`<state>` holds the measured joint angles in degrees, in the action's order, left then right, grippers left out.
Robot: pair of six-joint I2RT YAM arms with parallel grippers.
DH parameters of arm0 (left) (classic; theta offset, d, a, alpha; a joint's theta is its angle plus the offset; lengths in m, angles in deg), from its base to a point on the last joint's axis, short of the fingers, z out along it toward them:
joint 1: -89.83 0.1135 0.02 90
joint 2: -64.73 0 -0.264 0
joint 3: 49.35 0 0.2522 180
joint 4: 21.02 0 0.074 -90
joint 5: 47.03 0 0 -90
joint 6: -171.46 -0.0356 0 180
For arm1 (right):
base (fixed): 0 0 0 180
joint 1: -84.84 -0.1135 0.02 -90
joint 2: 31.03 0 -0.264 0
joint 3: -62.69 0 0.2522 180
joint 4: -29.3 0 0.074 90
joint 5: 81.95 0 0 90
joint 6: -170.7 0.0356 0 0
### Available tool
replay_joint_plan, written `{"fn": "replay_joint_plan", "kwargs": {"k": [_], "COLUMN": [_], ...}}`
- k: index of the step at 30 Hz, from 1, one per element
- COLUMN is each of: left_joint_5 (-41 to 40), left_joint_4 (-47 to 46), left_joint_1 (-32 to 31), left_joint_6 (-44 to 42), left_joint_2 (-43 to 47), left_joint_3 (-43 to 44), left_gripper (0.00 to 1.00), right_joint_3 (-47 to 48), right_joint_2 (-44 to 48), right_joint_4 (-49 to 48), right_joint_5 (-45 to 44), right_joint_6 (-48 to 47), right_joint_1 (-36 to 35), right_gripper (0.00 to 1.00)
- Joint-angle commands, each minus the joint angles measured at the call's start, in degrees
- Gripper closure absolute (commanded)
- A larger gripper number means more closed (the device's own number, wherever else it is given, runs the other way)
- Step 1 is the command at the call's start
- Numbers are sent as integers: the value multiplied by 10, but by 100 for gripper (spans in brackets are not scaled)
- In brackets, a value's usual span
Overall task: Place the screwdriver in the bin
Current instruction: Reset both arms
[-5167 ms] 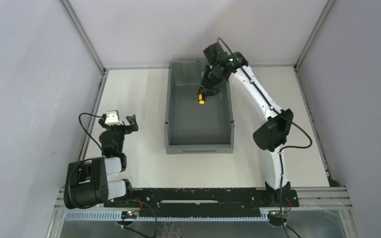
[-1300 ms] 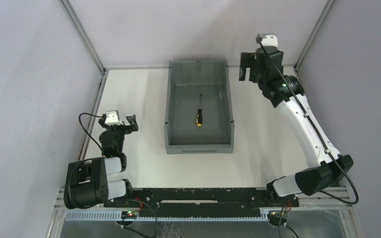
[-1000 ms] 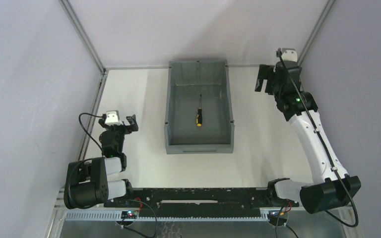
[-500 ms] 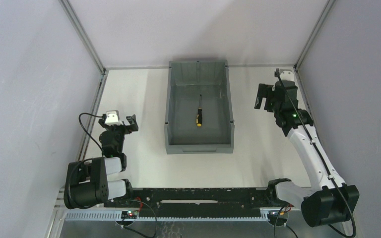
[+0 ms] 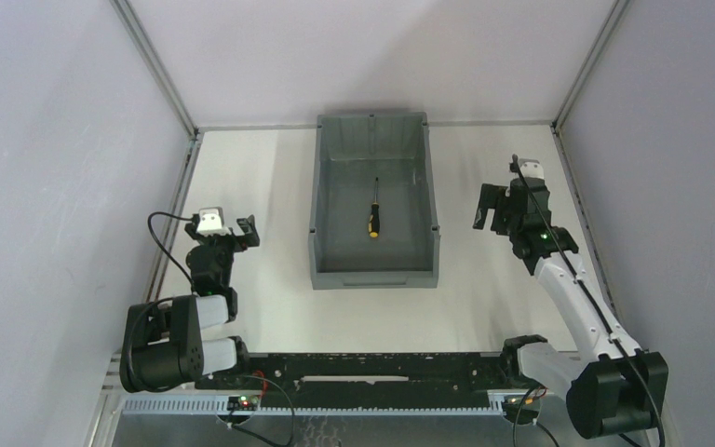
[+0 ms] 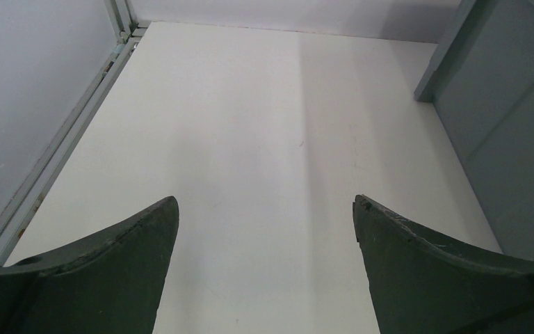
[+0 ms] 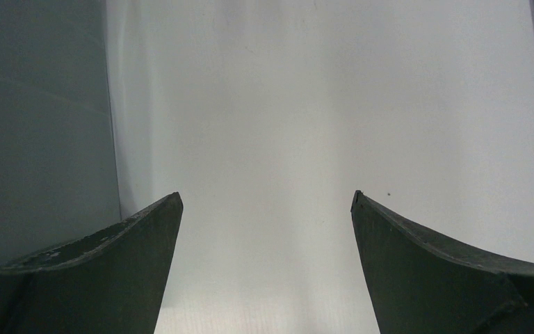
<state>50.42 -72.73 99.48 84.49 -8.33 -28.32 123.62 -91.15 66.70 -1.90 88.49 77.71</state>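
Back from the bin [image 5: 315, 233] to its 3 o'clock comes my right gripper [image 5: 484, 207], fingers wide like my left gripper [image 5: 245, 230], so I park slowly, leaving the screwdriver [image 5: 372, 216] inside.

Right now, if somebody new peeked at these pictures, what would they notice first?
The big grey bin in the middle of the white table, with a little black-and-yellow screwdriver lying on its floor, tip toward the far end. After that, the right gripper hangs open to the right of the bin, and the left gripper is open off to its left.
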Motion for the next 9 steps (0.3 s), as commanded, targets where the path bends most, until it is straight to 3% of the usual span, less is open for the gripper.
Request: {"fn": "replay_joint_plan", "kwargs": {"k": [1,9], "left_joint_5": [-7,-7], "left_joint_4": [-15,-15], "left_joint_1": [-2,-2], "left_joint_6": [-7,-8], "left_joint_2": [7,7], "left_joint_3": [8,8], "left_gripper": [0,0], "right_joint_3": [2,2], "right_joint_2": [18,20], "right_joint_4": [-38,-43], "right_joint_5": [8,8], "right_joint_6": [12,14], "right_joint_1": [4,4], "right_gripper": [0,0]}}
